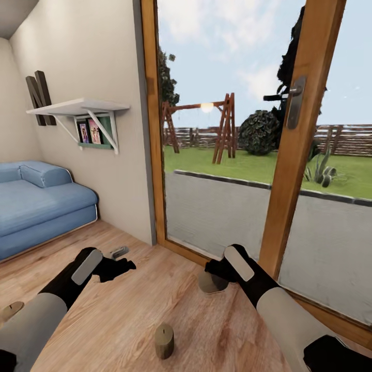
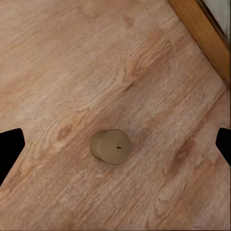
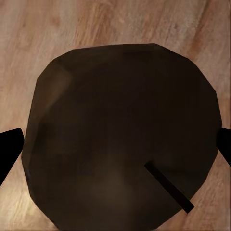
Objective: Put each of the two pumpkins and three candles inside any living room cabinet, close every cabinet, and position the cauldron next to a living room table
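A wide glass door (image 1: pixel 243 155) in a wooden frame looks out on a lawn with a swing set, and the wooden floor (image 1: pixel 129 320) runs from it back to a blue sofa (image 1: pixel 36 201) against the wall, under a white shelf (image 1: pixel 77 107). Both arms reach forward and down over that floor. The right gripper (image 1: pixel 213 269) holds a candle (image 1: pixel 211 282) upright close to the door frame; in the right wrist view the candle's dark top (image 3: pixel 120 134), wick showing, sits squarely between the jaws, which are spread wide and touch it on either side. The left gripper (image 1: pixel 121 266) hovers over bare floor, and its wrist view shows a second candle (image 2: pixel 110 147) upright on the boards, centred between its jaws but well below them; these jaws too are spread apart (just the dark tips show at the picture's edges). A third candle (image 1: pixel 164 340) stands upright on the floor at the far left, beyond the left arm. A small grey object (image 1: pixel 119 251) lies on the floor just beyond the left jaws; what it is cannot be told.
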